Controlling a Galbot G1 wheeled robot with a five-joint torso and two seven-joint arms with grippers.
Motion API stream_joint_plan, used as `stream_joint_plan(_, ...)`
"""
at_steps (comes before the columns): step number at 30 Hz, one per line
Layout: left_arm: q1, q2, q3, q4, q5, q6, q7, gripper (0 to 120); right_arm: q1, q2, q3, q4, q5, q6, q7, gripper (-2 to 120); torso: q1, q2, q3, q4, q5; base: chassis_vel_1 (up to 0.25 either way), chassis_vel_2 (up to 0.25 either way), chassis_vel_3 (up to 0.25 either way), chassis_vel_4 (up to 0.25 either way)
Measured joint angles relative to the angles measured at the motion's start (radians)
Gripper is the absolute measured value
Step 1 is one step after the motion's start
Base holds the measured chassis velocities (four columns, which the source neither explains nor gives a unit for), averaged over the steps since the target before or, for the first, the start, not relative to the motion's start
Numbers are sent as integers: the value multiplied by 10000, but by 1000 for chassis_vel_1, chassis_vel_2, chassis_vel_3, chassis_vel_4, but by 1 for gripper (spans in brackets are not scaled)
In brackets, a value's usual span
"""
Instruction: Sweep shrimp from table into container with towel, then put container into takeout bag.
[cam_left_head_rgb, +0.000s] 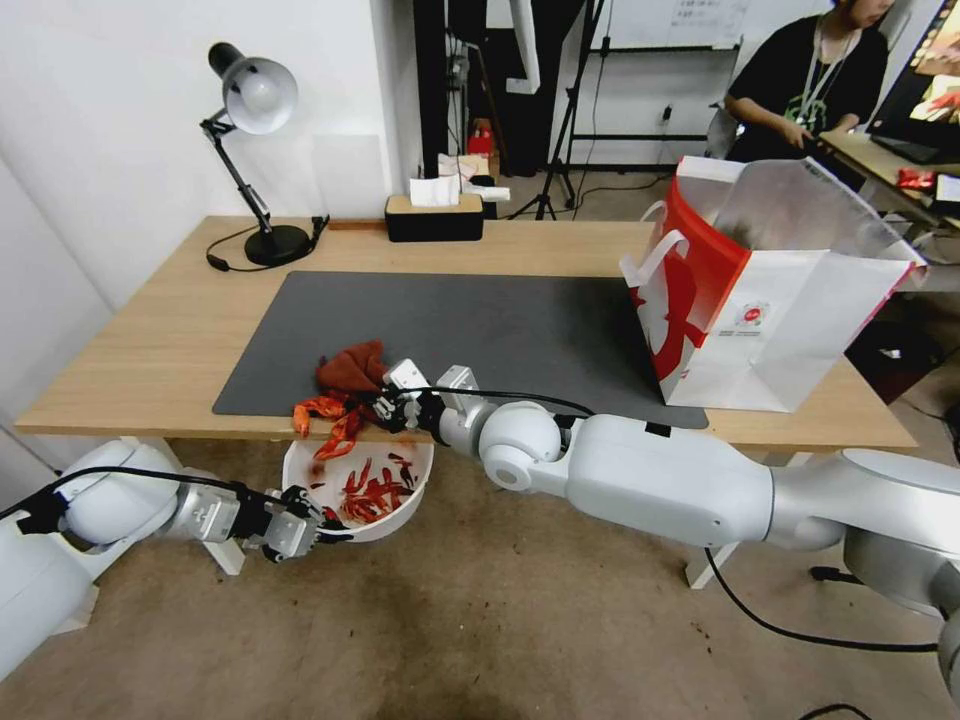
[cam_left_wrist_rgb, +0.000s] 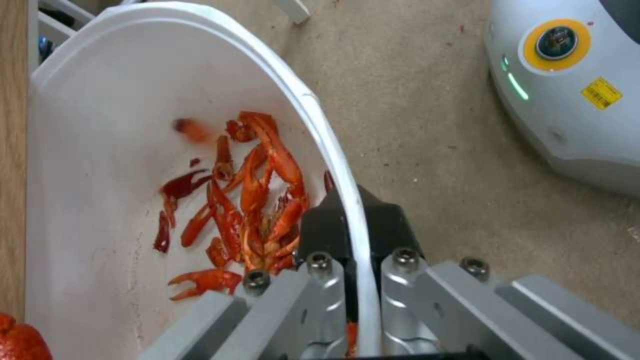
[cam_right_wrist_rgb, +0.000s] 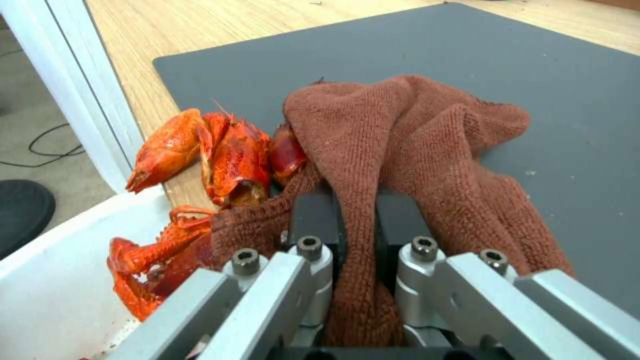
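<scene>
1. Two grippers share the job at the near edge of the table (cam_left_head_rgb: 150, 340). Nearest, the left gripper (cam_left_head_rgb: 318, 532) is clamped on the near rim of the bowl (cam_left_head_rgb: 400, 515), one finger inside the wall and one outside. It holds the bowl just below the table edge, likely so that whatever comes over the edge drops in.
2. Many shrimp (cam_left_wrist_rgb: 253, 200) already lie in the bowl, piled toward the gripped side; the rest of its floor is bare.
3. Just above, a few shrimp (cam_left_head_rgb: 325, 410) sit at the very edge, one hanging over the lip above the bowl.
4. Right gripper (cam_left_head_rgb: 397, 405) is closed tight on a fold of the towel (cam_left_head_rgb: 352, 368), which bunches on the mat (cam_left_head_rgb: 500, 330) just beyond the fingers and touches those last shrimp. Held so, the cloth seems to work as a soft pusher driving them toward the edge.
5. Farther right, the bag (cam_left_head_rgb: 790, 330) stands upright and open at the right end of the table, well apart from the bowl; I cannot see inside it.
6. Sweeping looks close to finished; bagging is not yet begun.
</scene>
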Motion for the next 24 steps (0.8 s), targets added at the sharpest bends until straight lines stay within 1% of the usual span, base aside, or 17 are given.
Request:
stream_joint_plan(12,-25,-4,-1,11,-38,0,-2,0,157,-255,-137,251,28,5,-81,4,0,0,0,0,0,0,0,0,0)
stream_joint_plan(24,-44,-4,-2,12,-73,32,-11,0,216,-724,-248,772,52,5,-166,4,0,0,0,0,0,0,0,0,0)
